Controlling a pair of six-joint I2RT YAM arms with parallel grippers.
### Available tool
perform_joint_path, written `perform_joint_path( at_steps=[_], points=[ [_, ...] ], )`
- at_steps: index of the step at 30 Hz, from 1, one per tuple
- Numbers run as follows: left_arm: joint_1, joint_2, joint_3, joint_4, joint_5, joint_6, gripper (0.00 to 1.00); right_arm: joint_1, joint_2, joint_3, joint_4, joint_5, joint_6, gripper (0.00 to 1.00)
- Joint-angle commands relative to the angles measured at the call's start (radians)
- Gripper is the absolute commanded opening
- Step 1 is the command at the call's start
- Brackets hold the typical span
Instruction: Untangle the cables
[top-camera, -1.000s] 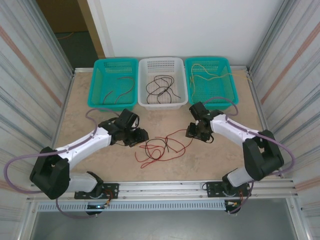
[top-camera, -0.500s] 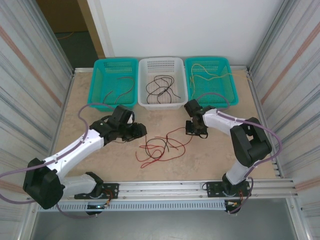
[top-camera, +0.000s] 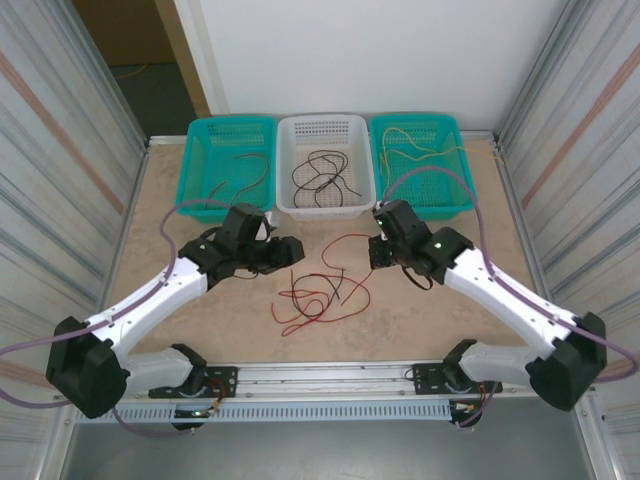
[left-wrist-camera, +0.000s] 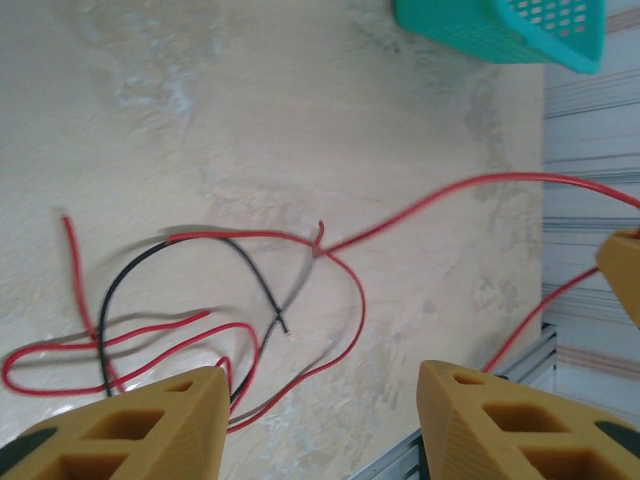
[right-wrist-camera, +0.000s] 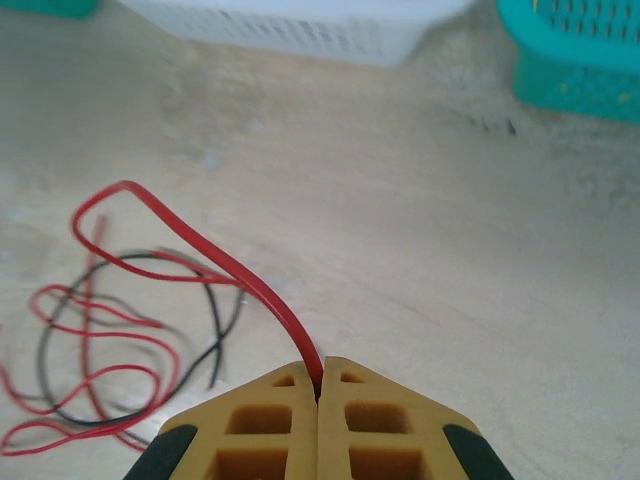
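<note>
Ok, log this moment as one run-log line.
stage: untangling | right gripper: shut on red cable | left gripper: open, above tangle | tangle: red and black strands, not yet separated

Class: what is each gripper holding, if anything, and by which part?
Right gripper pinches a red cable on its raised stretch; left gripper is open, holding nothing.

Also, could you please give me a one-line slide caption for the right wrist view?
Right gripper shut on a red cable leading to the red-and-black tangle on the table.
</note>
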Motion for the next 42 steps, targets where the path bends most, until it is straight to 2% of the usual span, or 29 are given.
perform_joint_path(
  at_steps=[1, 7, 12, 19, 23, 28, 33, 35, 38, 42],
  points=[
    [-0.009, -0.027, 0.022, 0.09, 0.042, -0.011, 0.56, 0.023, -0.063, 0.051, -0.034, 0.028, -0.038, 0.0],
    [-0.01, -0.045, 0.035, 0.171, 0.036, 0.002, 0.62, 0.051, -0.074, 0.143, -0.028, -0.02, -0.044, 0.0],
    [-0.007, -0.021, 0.125, 0.111, 0.047, 0.113, 0.62, 0.087, -0.031, 0.204, -0.026, -0.096, -0.084, 0.0],
    [0.024, -0.033, 0.206, -0.023, 0.142, 0.277, 0.61, 0.136, 0.019, 0.26, -0.048, -0.074, -0.125, 0.0],
    [0.083, -0.079, 0.183, -0.013, 0.241, 0.281, 0.63, 0.139, 0.031, 0.273, -0.043, -0.086, -0.13, 0.0],
    [0.084, -0.08, 0.159, 0.03, 0.371, 0.272, 0.63, 0.14, 0.046, 0.293, -0.044, -0.095, -0.14, 0.0],
    [0.065, -0.065, 0.144, 0.003, 0.382, 0.3, 0.61, 0.143, 0.049, 0.299, -0.037, -0.12, -0.153, 0.0],
    [0.065, -0.059, 0.152, -0.028, 0.366, 0.323, 0.57, 0.146, 0.05, 0.306, -0.038, -0.126, -0.159, 0.0],
    [0.065, -0.048, 0.162, -0.037, 0.371, 0.337, 0.43, 0.149, 0.057, 0.316, -0.041, -0.136, -0.166, 0.0],
    [0.064, -0.034, 0.171, -0.032, 0.379, 0.338, 0.31, 0.15, 0.061, 0.321, -0.033, -0.151, -0.17, 0.0]
  ],
)
